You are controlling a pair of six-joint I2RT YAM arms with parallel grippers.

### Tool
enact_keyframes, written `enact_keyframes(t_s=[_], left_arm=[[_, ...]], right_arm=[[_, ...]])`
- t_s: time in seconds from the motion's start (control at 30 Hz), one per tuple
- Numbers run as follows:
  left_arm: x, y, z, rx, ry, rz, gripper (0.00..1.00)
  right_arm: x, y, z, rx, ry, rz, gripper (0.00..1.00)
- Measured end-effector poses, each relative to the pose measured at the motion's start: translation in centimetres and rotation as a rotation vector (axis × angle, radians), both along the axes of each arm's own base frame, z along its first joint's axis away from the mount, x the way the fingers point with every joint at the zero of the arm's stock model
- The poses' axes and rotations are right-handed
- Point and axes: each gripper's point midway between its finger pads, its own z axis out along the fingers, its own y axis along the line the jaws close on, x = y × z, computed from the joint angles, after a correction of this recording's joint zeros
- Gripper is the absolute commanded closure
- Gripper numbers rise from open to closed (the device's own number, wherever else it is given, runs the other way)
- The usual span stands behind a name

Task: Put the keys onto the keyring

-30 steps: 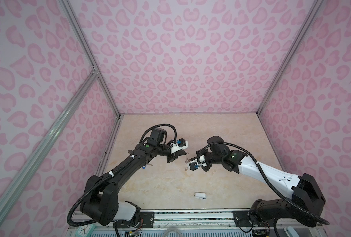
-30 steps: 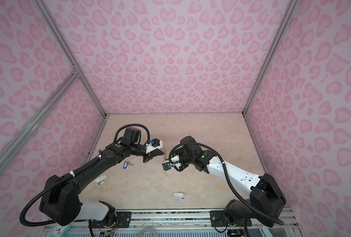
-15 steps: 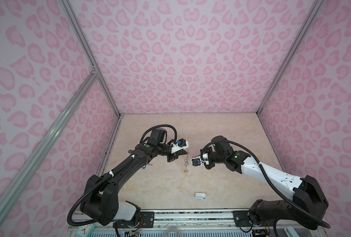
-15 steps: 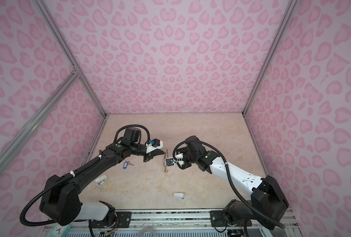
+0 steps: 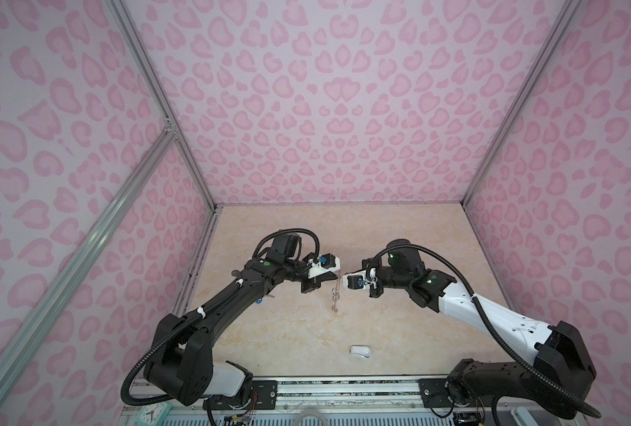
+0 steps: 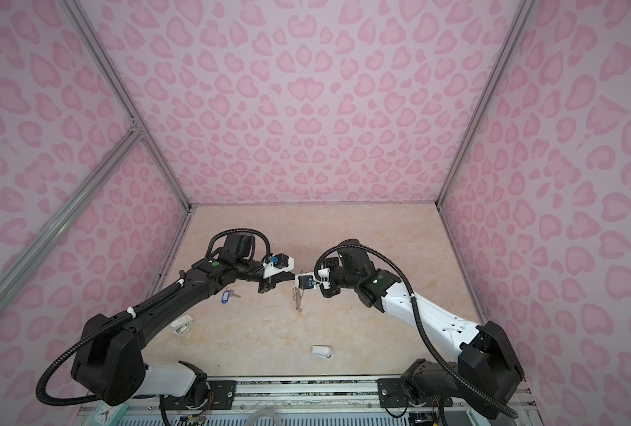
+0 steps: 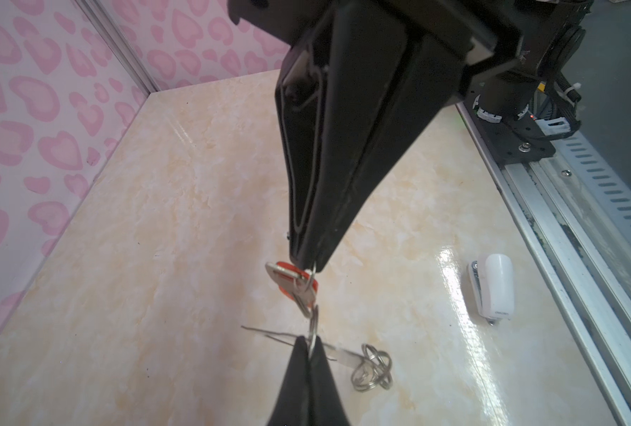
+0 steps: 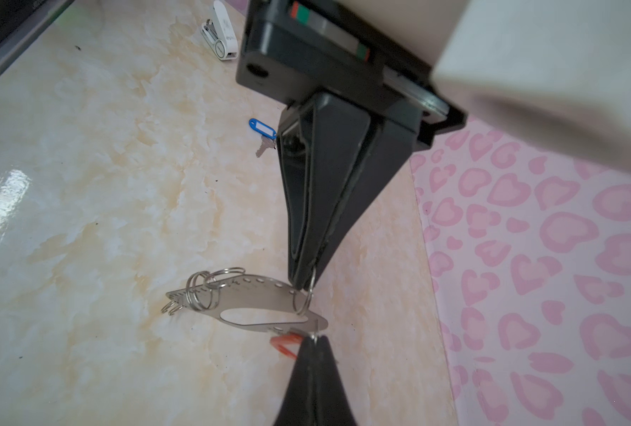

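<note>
- Grey keyring aloft over bench, hung by one wire ring from clamped left pincer.
- Slightly higher than a second ago: right pincer, clamped on red-tagged key.
- Likely mid-threading; blue-tagged key on bench, not yet done.

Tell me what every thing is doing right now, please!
left tool: shut on one wire ring of the keyring.
right tool: shut on the ring of the orange-tag key.
keyring: up off the table, hanging from the left tool.
orange-tag key: in the air by the keyring's end; threaded or not, cannot tell.
blue-tag key: lying flat on the table, untouched.
white stapler: lying on the table, untouched.
</note>
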Motion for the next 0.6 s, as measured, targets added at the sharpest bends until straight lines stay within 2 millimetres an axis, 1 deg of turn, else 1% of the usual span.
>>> enact_keyframes(t_s=[0.13,0.4,0.6], left_arm=[[-0.14,-0.1,-0.11,0.004,-0.014,-0.011,0.97],[0.0,-0.02,-0.31,0.016,-0.023,-0.005,0.97],[-0.28,-0.26,-0.29,0.014,-0.024,-0.018,0.97]], right_arm=[[-0.2,0.21,0.43,0.012,0.001,0.017,1.0],[-0.46,0.3,0.36,0.023,0.019,0.031,1.0],[-0.76,0.38,0.13,0.025,0.029,0.04,1.0]])
